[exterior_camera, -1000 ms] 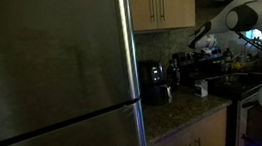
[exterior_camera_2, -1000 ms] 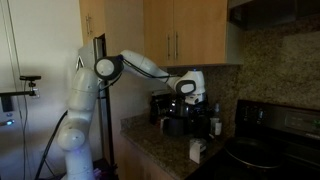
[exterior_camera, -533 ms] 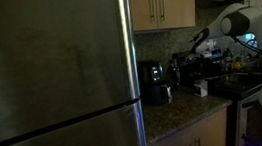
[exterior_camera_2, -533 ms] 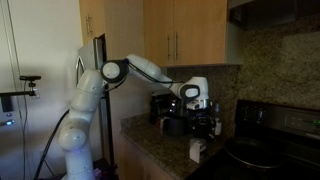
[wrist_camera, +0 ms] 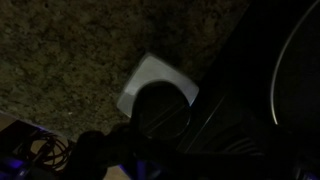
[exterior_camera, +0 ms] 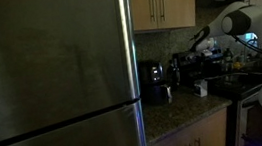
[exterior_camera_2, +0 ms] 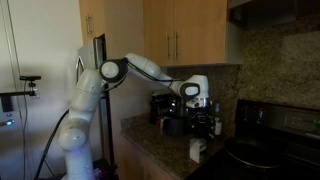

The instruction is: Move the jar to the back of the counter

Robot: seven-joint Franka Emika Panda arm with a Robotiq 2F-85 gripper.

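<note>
We see the gripper (exterior_camera_2: 205, 124) spread wide and empty above the counter (exterior_camera_2: 155, 148); the jar (exterior_camera_2: 197, 149) sits just below it, near the front edge.

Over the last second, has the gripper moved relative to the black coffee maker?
Yes. In an exterior view the gripper has shifted right and slightly down, away from the black coffee maker, and now hangs above the jar.

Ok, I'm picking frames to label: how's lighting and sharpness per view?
Wrist view: dim, a dark blurred blob overlapping the pale jar, counter speckle faint. In an exterior view the fridge fills most of the frame with dull sheen. In an exterior view the arm is evenly lit but soft.
</note>
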